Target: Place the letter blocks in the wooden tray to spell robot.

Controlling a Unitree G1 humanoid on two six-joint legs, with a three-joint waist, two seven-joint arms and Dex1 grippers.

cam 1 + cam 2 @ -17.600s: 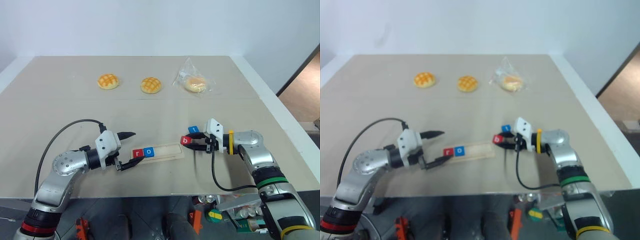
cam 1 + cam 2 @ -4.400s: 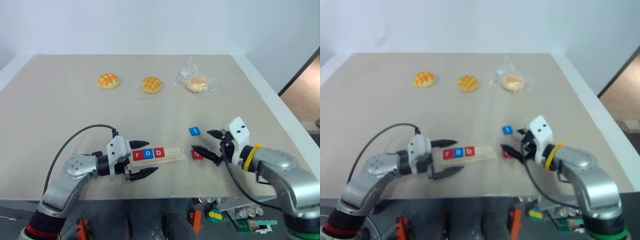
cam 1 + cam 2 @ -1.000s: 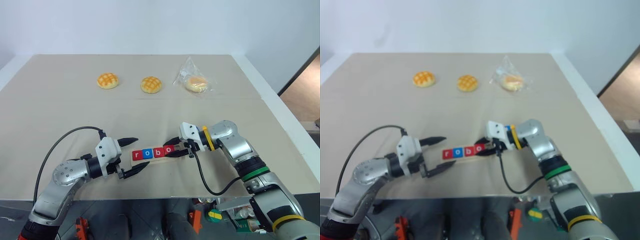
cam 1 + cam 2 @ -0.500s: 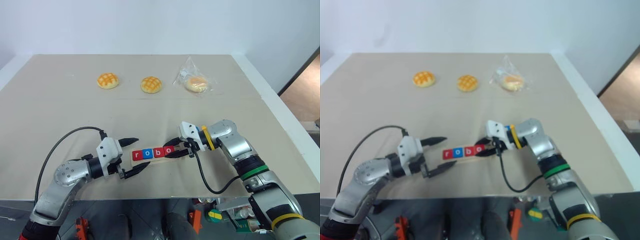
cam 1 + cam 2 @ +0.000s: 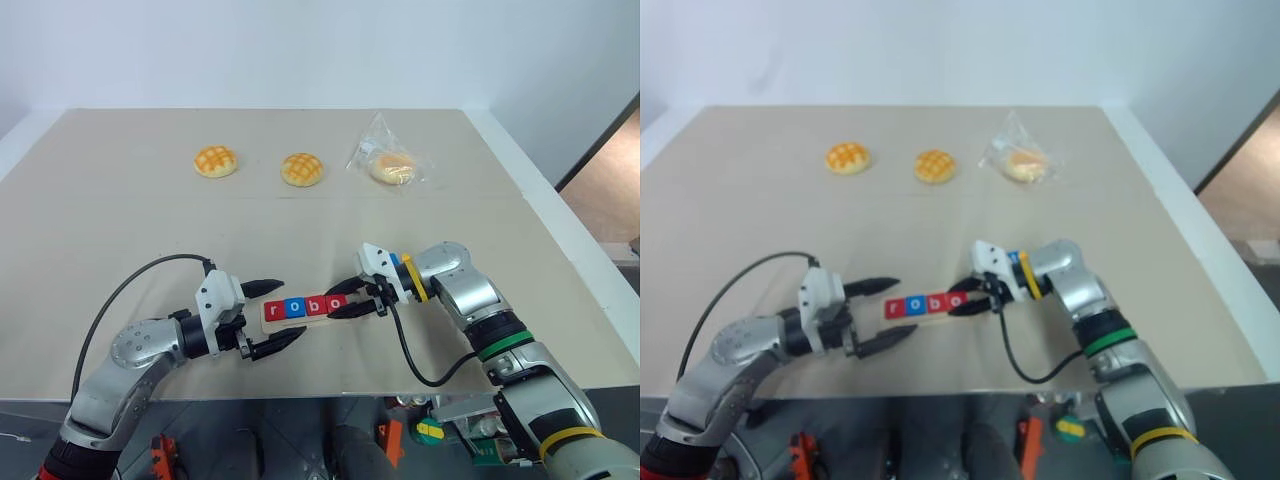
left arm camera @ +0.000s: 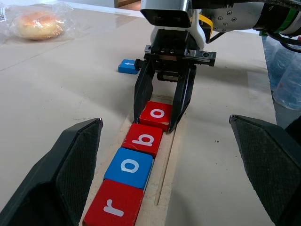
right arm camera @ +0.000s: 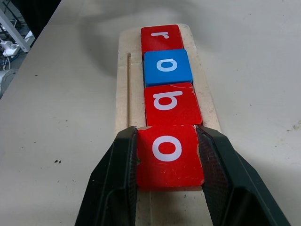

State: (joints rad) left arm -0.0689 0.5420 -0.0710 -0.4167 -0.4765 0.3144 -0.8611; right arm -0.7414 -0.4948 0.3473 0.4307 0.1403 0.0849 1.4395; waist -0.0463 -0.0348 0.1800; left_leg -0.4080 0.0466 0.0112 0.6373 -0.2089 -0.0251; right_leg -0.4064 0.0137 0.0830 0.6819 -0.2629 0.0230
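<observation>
The wooden tray (image 7: 122, 84) lies near the table's front edge. It holds a row of letter blocks: red r (image 7: 162, 36), blue o (image 7: 167, 67), red b (image 7: 170, 103) and red o (image 7: 169, 149). My right gripper (image 5: 330, 302) is shut on that last red o, one finger pressed against each side as it rests in the groove. My left gripper (image 5: 293, 309) stands open, its fingers straddling the tray's left end without touching the blocks. A blue t block (image 6: 128, 66) lies on the table just behind my right gripper.
Two golden buns (image 5: 216, 162) (image 5: 302, 169) and a bagged bun (image 5: 392, 167) sit at the far side of the table. Black cables loop from both wrists. The table's front edge (image 5: 300, 385) runs close below the tray.
My left gripper has rolled slightly about its own axis. The right gripper and the red b and red o have moved onto the tray, beside the r and blue o.
</observation>
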